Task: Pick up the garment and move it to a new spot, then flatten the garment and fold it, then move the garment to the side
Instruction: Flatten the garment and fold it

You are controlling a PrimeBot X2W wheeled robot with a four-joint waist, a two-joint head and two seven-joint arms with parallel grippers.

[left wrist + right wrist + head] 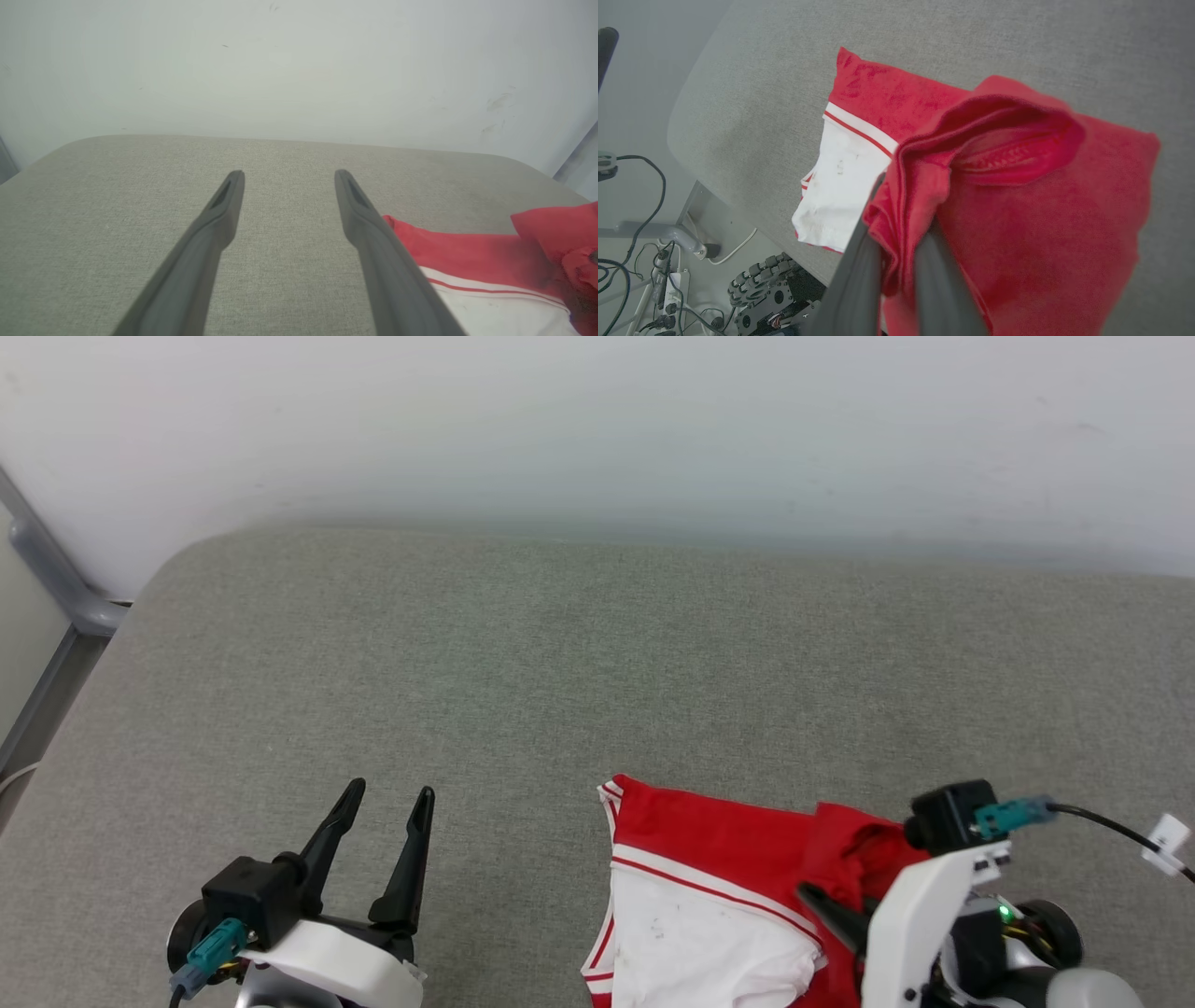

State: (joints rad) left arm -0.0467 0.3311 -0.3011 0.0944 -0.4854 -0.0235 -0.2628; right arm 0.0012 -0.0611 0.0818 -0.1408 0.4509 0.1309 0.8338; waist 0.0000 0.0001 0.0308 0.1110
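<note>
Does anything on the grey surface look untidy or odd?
Yes. The red jersey lies crumpled near the front edge of the grey surface, one fold pinched in the right pincer, and its white sleeve bears small dark marks.

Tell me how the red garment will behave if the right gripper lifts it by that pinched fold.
Likely floppy: the garment bunches and folds around the shut right gripper, so the rest should drape and hang. Probably light, being thin cloth. The white part lying on the grey cloth surface may drag rather than slide freely.
</note>
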